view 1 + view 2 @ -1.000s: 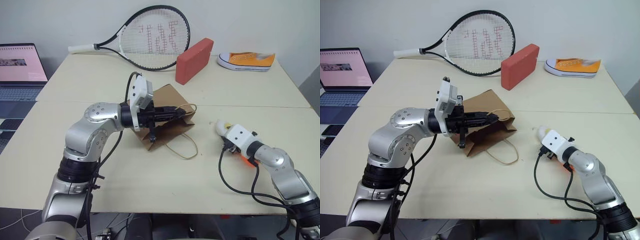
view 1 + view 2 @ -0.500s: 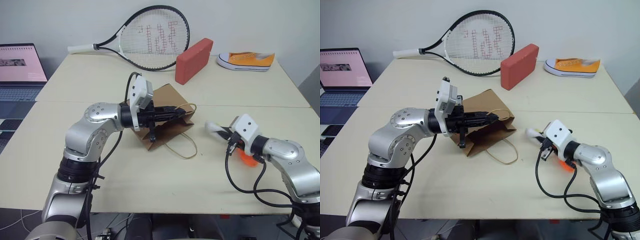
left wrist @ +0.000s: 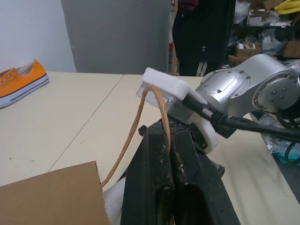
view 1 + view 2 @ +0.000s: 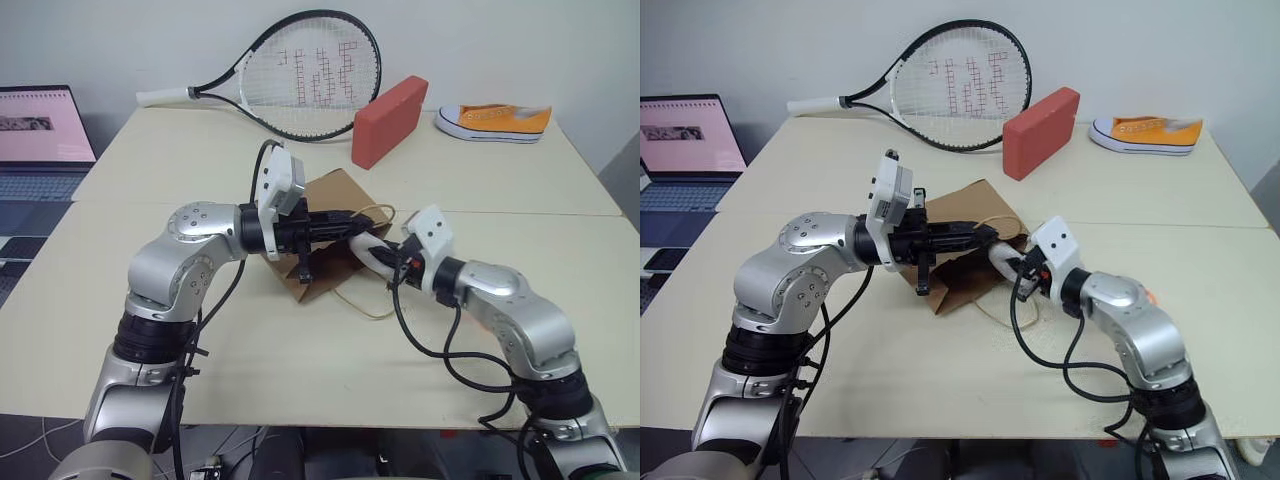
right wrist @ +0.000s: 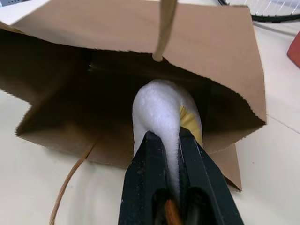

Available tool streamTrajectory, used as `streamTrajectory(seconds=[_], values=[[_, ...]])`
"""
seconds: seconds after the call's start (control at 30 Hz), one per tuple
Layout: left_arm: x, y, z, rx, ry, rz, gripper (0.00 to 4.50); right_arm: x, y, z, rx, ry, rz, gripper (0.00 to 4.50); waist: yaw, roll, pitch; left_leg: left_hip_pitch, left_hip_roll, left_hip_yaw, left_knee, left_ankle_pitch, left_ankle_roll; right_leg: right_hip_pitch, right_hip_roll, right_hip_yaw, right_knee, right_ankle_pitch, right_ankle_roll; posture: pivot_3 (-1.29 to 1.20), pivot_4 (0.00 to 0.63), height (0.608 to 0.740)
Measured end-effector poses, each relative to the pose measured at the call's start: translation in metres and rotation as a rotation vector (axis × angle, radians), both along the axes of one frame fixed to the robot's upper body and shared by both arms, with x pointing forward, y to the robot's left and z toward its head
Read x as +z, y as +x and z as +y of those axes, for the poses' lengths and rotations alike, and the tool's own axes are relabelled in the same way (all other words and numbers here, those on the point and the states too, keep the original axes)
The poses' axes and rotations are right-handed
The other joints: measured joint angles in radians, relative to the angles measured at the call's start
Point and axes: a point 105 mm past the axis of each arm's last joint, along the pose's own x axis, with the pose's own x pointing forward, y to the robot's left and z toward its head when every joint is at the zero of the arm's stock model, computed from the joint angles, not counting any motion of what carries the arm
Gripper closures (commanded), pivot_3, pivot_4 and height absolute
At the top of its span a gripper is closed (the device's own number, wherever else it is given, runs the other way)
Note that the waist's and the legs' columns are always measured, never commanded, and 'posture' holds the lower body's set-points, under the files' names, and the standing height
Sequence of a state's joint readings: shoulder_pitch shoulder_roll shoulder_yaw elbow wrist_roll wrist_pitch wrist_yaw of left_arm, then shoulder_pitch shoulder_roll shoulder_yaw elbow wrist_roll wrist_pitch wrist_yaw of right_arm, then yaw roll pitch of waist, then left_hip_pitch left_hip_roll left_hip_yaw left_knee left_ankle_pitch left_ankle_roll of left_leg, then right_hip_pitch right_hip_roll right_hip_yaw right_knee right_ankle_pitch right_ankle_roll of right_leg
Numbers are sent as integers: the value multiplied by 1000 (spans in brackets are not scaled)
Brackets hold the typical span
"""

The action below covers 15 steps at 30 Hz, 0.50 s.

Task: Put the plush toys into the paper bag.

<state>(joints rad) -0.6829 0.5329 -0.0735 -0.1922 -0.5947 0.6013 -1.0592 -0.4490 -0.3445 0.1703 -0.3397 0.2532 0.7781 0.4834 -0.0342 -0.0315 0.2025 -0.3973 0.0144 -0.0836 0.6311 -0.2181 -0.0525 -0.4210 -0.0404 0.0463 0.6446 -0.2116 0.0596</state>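
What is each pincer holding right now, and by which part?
Left pincer is shut on the paper bag by its upper cord handle, holding the mouth open. Right pincer is shut on the white egg plush, pinching its rear end.

the egg plush [image 5: 161,112] shows as a white bulge with a sliver of yellow past the right end effector [image 5: 171,140]; its legs are covered by the black fingers. the paper bag [image 5: 140,56] runs off the wrist picture's edges, its interior too dark to read. behind the right arm, an orange scrap [image 4: 1150,296] on the surface [image 4: 940,390] is too small to identify. the laptop [image 4: 35,140] is cropped.
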Motion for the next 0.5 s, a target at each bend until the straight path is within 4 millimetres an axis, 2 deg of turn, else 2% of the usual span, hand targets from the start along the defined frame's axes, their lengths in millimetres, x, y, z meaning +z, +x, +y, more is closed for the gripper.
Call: streamTrajectory(seconds=[0.23,0.37,0.47,0.5], values=[[1,-3,-1,-18,-10,8,4500,-11,16,20,-58,49,-27,4477,-1,0,0,0,0,0,0,0,0,0,0,0,0,0,0,0,150,740],[2,-4,-2,-25,-13,9,4500,-4,23,29,-78,83,-69,4477,-1,0,0,0,0,0,0,0,0,0,0,0,0,0,0,0,150,740],[2,-5,-2,-28,-14,12,4500,-6,28,33,-100,103,-78,3696,-2,0,0,0,0,0,0,0,0,0,0,0,0,0,0,0,150,740],[1,-5,-2,-28,-14,14,4500,-9,30,34,-110,106,-74,3300,-2,0,0,0,0,0,0,0,0,0,0,0,0,0,0,0,150,740]])
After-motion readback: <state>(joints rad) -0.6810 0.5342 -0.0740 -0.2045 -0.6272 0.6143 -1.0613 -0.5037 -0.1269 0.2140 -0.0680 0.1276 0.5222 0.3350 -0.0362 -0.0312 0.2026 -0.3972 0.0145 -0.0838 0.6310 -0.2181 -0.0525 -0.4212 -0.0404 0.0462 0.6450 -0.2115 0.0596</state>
